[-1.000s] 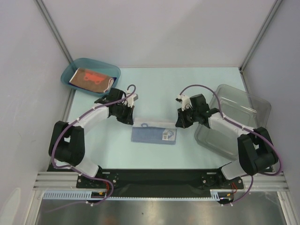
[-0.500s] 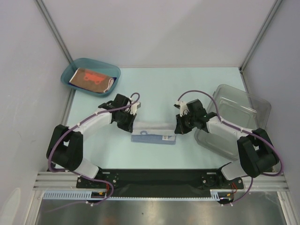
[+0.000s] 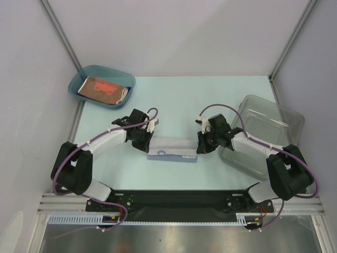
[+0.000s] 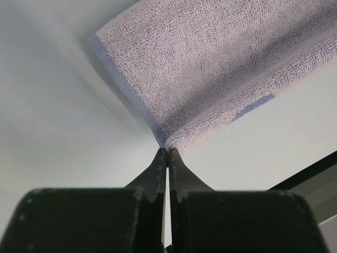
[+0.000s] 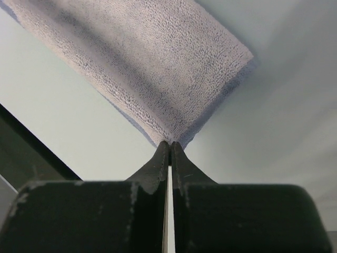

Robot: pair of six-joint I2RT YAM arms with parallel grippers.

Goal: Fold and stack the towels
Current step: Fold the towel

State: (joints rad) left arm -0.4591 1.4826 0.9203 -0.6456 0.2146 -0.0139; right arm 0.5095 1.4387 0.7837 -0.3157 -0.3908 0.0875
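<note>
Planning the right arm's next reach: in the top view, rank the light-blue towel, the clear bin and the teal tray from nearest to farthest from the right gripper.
1. The light-blue towel: its corner is pinched in the right gripper, and it stretches to the left.
2. The clear bin: close by on the right.
3. The teal tray: far back-left corner.

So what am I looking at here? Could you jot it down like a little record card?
Middle of table: light-blue towel, one long edge raised between the two arms
Left pincer: shut on the towel's left corner
Right pincer: shut on the towel's right corner
Far left: teal tray holding a brown-red towel
Right side: clear bin, with the right arm reaching over its near part
</note>
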